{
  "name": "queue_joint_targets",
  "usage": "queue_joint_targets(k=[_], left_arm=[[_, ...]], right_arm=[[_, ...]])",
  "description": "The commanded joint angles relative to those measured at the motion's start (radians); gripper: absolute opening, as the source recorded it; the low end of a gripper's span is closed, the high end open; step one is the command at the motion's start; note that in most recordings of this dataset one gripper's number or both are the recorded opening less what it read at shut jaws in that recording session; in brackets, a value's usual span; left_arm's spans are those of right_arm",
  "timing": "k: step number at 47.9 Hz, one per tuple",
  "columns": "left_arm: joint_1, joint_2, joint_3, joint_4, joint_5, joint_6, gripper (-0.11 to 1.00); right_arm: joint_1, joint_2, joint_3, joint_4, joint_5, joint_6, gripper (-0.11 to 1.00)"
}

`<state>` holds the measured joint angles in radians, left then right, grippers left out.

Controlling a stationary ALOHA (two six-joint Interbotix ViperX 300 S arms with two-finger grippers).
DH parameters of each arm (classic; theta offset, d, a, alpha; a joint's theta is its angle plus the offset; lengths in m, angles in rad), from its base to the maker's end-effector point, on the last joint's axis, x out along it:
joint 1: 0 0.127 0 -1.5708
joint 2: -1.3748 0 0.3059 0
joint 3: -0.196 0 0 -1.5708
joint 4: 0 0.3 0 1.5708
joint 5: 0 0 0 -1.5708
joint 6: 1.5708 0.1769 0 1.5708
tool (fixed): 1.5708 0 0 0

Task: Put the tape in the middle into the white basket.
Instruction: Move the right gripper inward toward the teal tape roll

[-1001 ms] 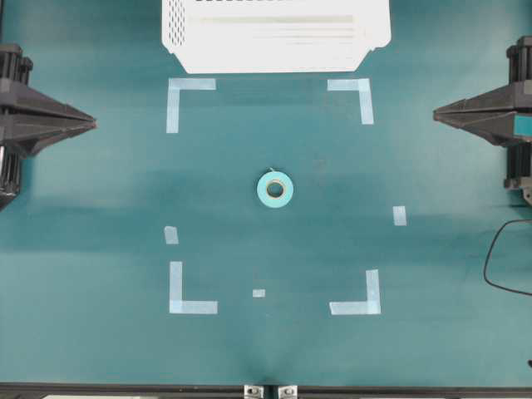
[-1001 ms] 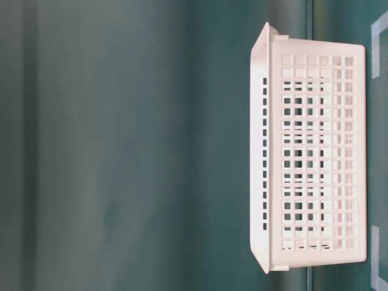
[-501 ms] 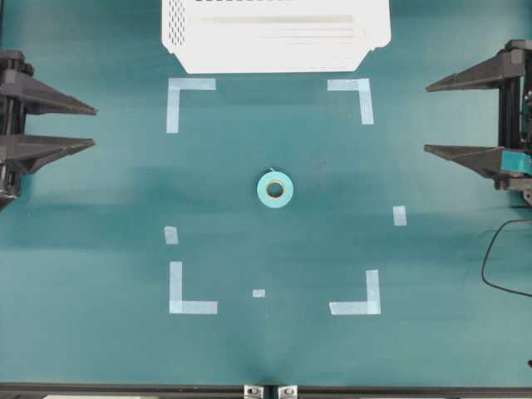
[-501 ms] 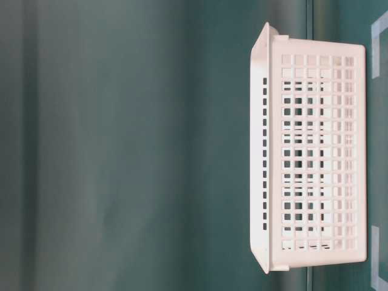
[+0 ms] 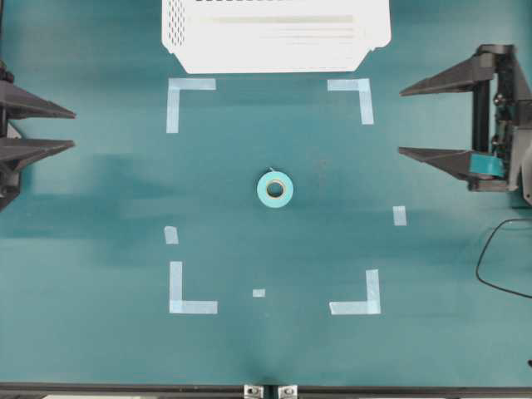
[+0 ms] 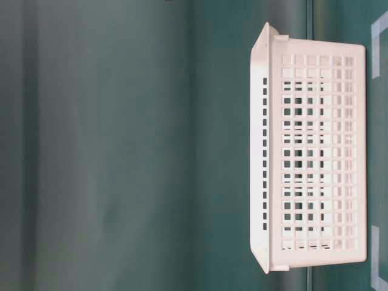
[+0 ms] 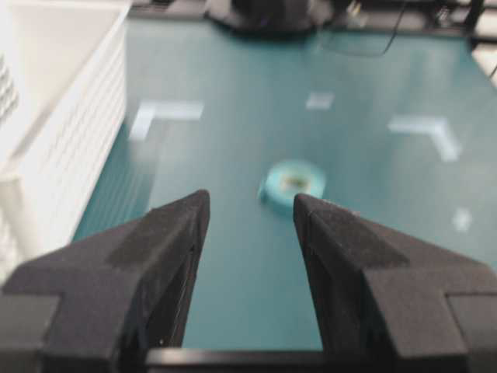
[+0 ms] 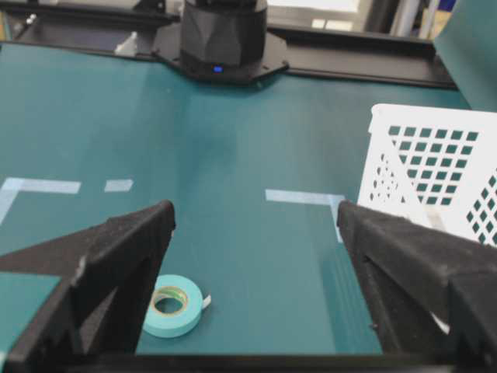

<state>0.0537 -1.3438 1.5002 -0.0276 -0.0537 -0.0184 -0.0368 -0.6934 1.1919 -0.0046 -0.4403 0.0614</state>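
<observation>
Jaws: we log both grippers spread wide, empty, right gripper (image 5: 401, 120) and left gripper (image 5: 73, 127) flanking. Tape (image 5: 275, 189): mid-worktop, untouched. Basket (image 5: 274, 37): far edge. Step: approach; next, we judge, reach and straddle the roll.

Teal table (image 5: 125, 208), pale-blue tape corner marks (image 5: 189, 289), black cable (image 5: 499, 262) at right edge
</observation>
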Motion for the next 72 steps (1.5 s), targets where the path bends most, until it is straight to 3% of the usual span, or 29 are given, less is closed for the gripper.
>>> queue_joint_targets(k=[1, 26, 72], left_arm=[[0.008, 0.002, -0.012, -0.002, 0.043, -0.002, 0.06], [0.008, -0.002, 0.040, -0.002, 0.071, -0.002, 0.06], [0.008, -0.043, 0.067, -0.002, 0.063, -0.002, 0.06]], right_arm=[[-0.002, 0.038, -0.035, 0.003, -0.026, 0.002, 0.98], [-0.003, 0.307, -0.130, 0.003, -0.040, 0.005, 0.98], [-0.002, 0.574, -0.236, -0.002, -0.038, 0.040, 0.98]])
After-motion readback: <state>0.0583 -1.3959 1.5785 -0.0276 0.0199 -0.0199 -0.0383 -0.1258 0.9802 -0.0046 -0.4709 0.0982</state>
